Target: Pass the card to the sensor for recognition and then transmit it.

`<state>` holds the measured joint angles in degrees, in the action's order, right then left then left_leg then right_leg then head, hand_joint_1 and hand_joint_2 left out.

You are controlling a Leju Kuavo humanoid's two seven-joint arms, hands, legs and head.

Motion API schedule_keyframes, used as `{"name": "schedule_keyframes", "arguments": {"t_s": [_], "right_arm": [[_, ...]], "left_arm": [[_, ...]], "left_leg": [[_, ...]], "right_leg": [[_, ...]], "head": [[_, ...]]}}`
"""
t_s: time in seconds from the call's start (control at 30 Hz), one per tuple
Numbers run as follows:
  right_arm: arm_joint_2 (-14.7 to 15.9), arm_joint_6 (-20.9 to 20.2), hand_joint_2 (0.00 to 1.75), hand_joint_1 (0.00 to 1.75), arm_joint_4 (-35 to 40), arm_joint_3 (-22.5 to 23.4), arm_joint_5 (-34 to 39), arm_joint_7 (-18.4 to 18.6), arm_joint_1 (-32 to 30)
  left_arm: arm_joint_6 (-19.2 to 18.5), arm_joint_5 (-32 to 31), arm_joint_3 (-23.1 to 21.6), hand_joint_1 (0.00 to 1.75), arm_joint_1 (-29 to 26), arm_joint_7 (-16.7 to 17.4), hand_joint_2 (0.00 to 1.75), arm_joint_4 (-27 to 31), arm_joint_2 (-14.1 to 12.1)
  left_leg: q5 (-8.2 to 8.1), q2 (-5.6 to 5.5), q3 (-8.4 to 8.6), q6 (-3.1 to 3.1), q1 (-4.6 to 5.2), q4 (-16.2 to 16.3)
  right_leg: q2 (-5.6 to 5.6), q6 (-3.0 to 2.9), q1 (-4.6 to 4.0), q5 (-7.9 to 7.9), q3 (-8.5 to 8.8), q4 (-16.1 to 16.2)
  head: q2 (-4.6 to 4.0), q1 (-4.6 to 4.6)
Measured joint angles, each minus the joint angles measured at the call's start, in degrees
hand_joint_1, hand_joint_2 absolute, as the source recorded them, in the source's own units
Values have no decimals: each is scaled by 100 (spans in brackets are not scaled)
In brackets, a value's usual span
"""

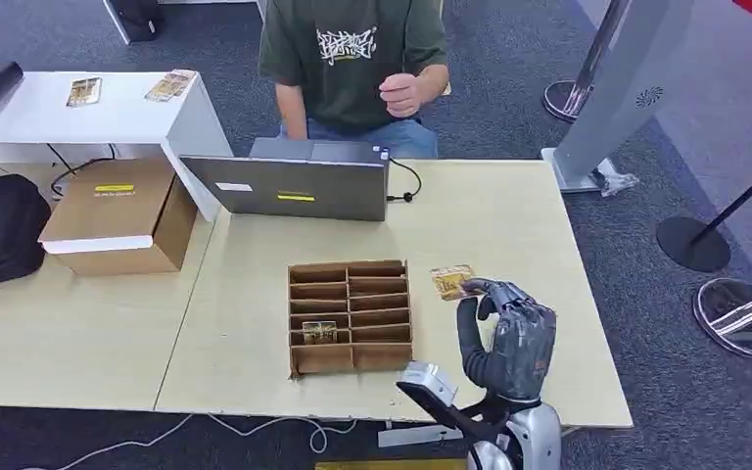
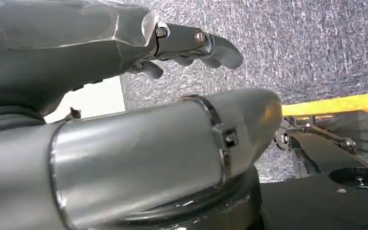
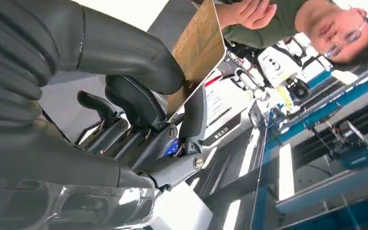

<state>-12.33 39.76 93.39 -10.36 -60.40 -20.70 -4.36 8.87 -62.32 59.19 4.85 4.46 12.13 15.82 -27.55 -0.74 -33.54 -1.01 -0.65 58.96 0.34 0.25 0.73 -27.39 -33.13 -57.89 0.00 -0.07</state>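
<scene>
Floor: grey carpet (image 1: 509, 108) round the table, white cable trailing below the near edge.
Table: pale wood top (image 1: 490, 225); far edge against the seated person, right edge open to carpet, near edge just ahead of the right arm.
Open room: bare tabletop right of the divider box and beyond the card, as far as the right edge; a wider bare stretch left of the box.
Divider box: cardboard tray (image 1: 351, 315) with two columns of slots, sitting mid-table near the front edge; one card lying in a lower left slot.
Card: gold-brown card (image 1: 450, 282), pinched by the right hand, held above the table just right of the box's far right corner; in the right wrist view (image 3: 199, 48), tilted, one edge raised toward the person.
Right hand: dark grey hand (image 1: 507, 338), raised over the table's near right part, thumb and a finger (image 3: 194, 115) clamped on the card's lower edge, other fingers curled.
Left hand: (image 2: 124, 43) hanging over carpet, fingers (image 2: 211, 45) slightly bent and spread, holding nothing.
Laptop: grey, lid back facing the robot (image 1: 289, 186), at the far edge.
Person: green shirt (image 1: 352, 49), seated behind the laptop, one hand (image 1: 401, 93) lifted at chest height.
Carton: closed brown box (image 1: 117, 215), far left of the table.
Side shelf: white (image 1: 88, 117), with cards on top.
Stanchions: round bases (image 1: 690, 243) on the carpet, well right of the table.
</scene>
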Motion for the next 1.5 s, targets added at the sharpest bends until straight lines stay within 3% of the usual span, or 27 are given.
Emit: {"name": "schedule_keyframes", "arguments": {"t_s": [0.2, 0.6, 0.7, 0.97, 1.13, 1.5], "right_arm": [[-22, -2, 175, 175, -7, 223, 454, -214, 117], [-26, -7, 175, 175, -282, 295, 546, -47, 708], [-103, -7, 175, 175, -767, 345, 447, 313, 1475], [-337, -7, 175, 175, -1611, 367, 82, 1203, 2573], [-513, -7, 175, 175, -2229, 367, -31, 1482, 3144], [-525, -4, 175, 175, -4029, 404, -849, 2210, 4157]], "left_arm": [[-15, -131, 0, 0, 11, 90, 0, 0, 4], [-50, -234, 0, 0, 61, 160, 0, 0, 50], [-90, -343, -13, 0, 105, 230, 0, 0, 59], [-192, -560, -83, 0, 189, 387, 0, 0, 61], [-245, -671, -221, 0, 251, 472, 0, 0, 72], [-341, -830, -468, 0, 324, 588, 0, 0, 107]], "left_leg": [[1, -2, 1, 1, 0, 0], [5, 1, 3, -1, 0, 0], [15, -3, 3, 3, 0, 1], [20, 2, 5, -4, 0, 1], [22, 2, 5, -2, -1, 1], [23, -3, 3, -2, 0, 4]], "right_leg": [[-1, 1, 0, 2, 3, 0], [1, -2, 0, 6, 3, -2], [0, 4, 0, 11, 4, -3], [4, -1, 0, 18, 1, -5], [4, -1, 0, 18, 0, -5], [2, 2, 0, 21, 1, -5]], "head": [[0, -2], [0, -2], [0, 0], [0, -2], [0, -2], [-2, -2]]}}
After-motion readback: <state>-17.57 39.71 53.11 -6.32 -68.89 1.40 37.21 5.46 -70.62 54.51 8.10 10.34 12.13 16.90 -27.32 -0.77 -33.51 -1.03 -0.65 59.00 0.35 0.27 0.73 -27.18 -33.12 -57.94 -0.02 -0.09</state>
